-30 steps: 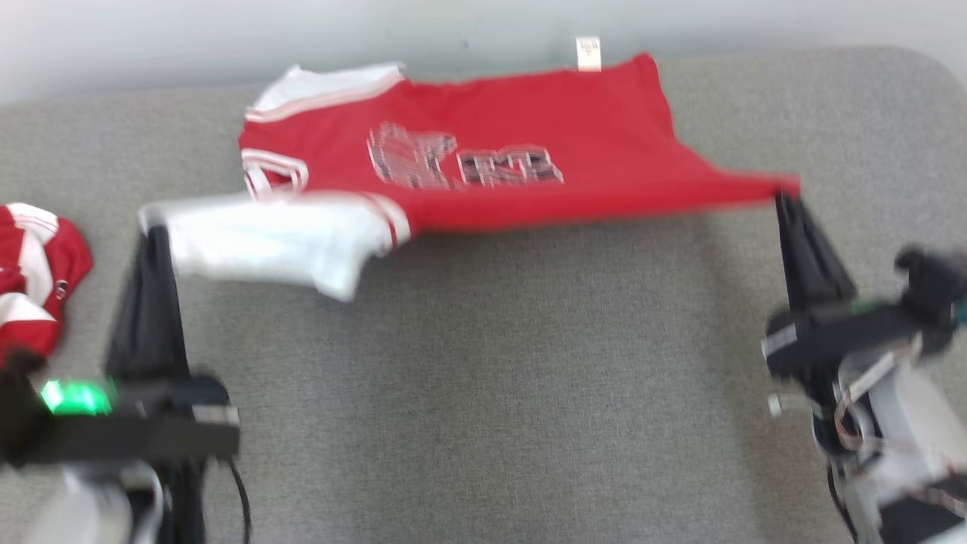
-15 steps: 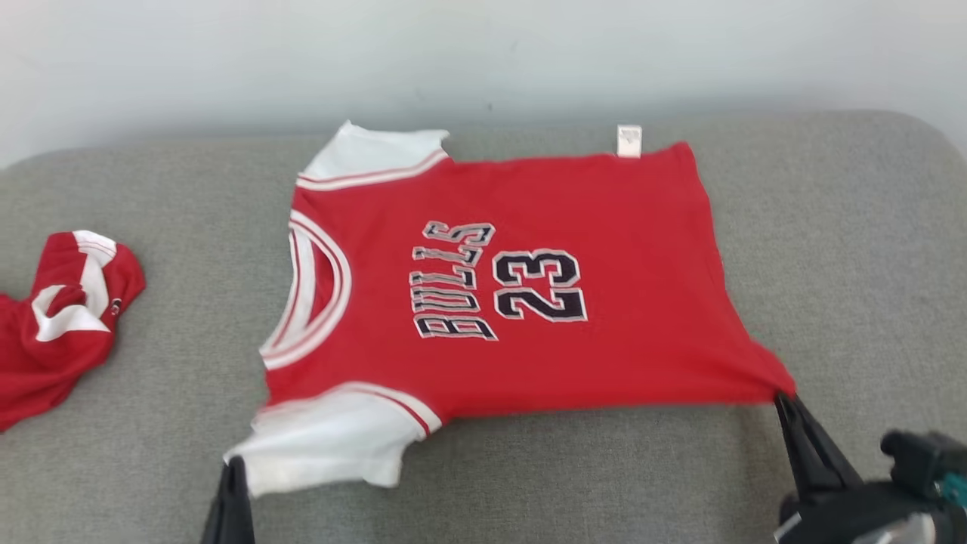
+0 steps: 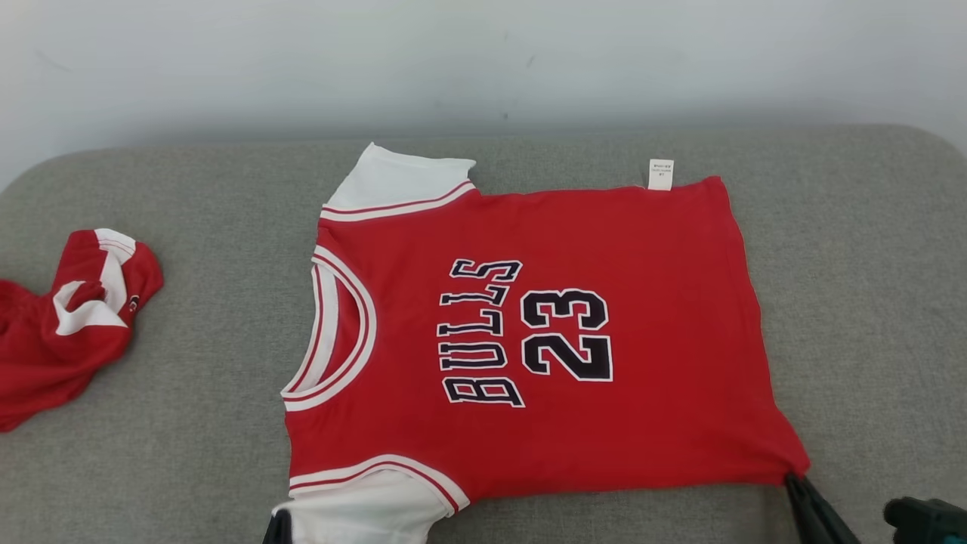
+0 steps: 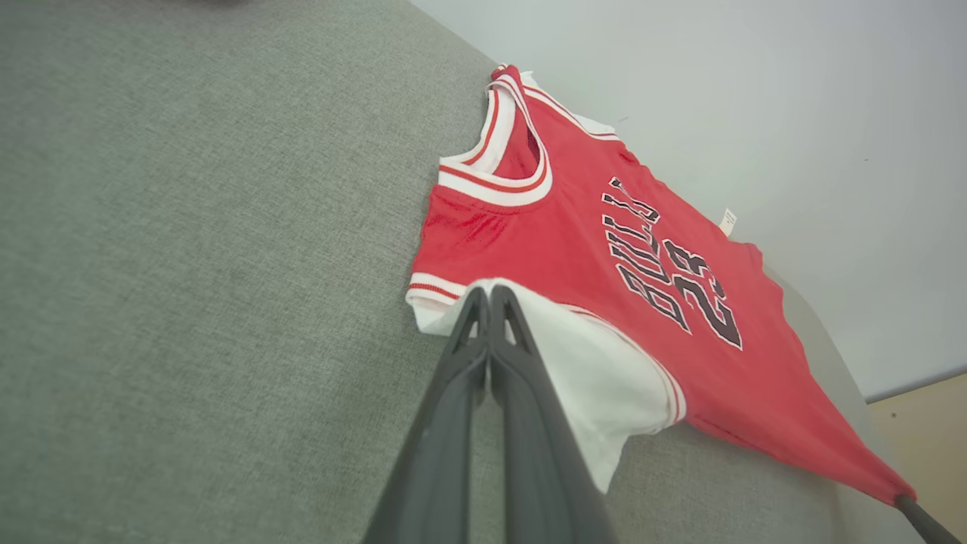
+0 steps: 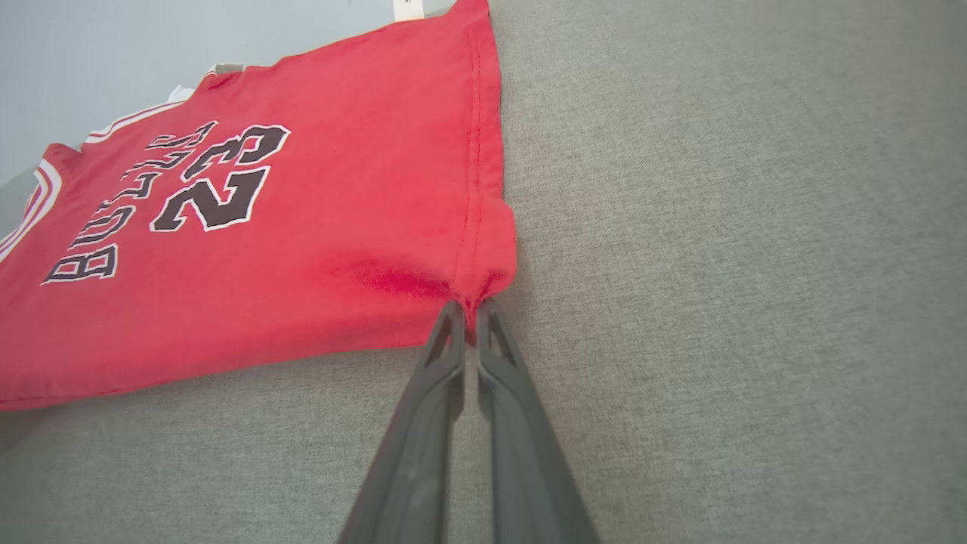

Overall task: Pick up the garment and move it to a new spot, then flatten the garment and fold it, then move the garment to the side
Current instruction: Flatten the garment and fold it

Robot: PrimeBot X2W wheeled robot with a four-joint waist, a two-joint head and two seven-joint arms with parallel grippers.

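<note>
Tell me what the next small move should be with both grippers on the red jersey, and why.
Probably lower both grippers, then let go. The jersey lies spread face up on the grey cushion, nearly flat; the left gripper is shut on the white sleeve and the right gripper on the hem corner, which is pulled into a point. Releasing should let that corner settle before folding.

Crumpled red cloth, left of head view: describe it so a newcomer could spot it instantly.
Start at the grey fabric surface below the pale wall. A red jersey printed BULLS 23 lies spread flat mid-surface; well left of it, not touching, sits the crumpled red cloth. It is smaller, bunched, white-patched, and shows no number.
</note>
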